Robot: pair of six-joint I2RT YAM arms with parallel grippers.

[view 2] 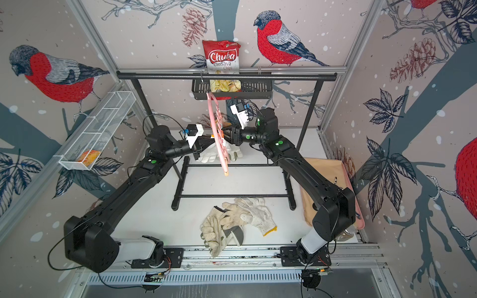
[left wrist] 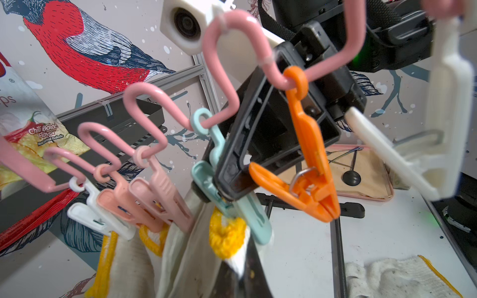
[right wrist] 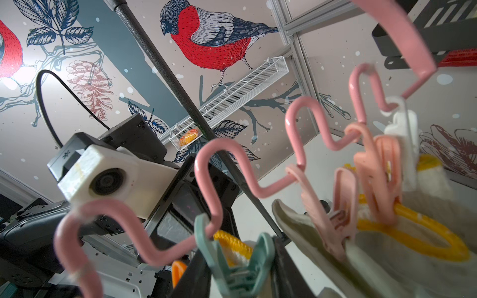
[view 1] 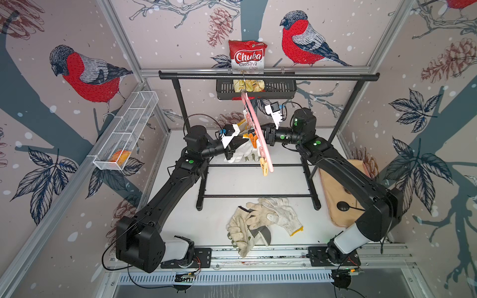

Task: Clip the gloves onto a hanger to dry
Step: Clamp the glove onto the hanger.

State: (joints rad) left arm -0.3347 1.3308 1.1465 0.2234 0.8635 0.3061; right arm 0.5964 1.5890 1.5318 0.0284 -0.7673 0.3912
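Two grippers meet at hanger point(view 1: 266, 156), which hangs by its hook off top bar of black rack point(view 1: 309, 76), at 12 o'clock of table point(view 1: 232, 185). Hanger shows edge-on in both top views: long axis approx 12-to-5 o'clock, near tip twd 5, pins dangling below. L gripper point(view 1: 241, 142) sits at hanger's 9 o'clock, R gripper point(view 1: 263, 133) at its 3 o'clock, tips facing each other w/ hanger btwn. L jaws closed, pinching yellow-cuffed glove point(left wrist: 227, 237), cuff touching teal pin point(left wrist: 204, 178). R jaws stand either side of teal pin's handles; can't tell if squeezing or just touching. Clipped gloves point(view 1: 242, 153) hang under pastel pins point(left wrist: 165, 198) just beside teal one, fingers down. Both arms reach fwd from near rail, elbows splayed outward, forearms angled in, wrists roughly level. Loose gloves point(view 1: 265, 219) lie heaped on table at rack's 6 o'clock, well apart from both grippers
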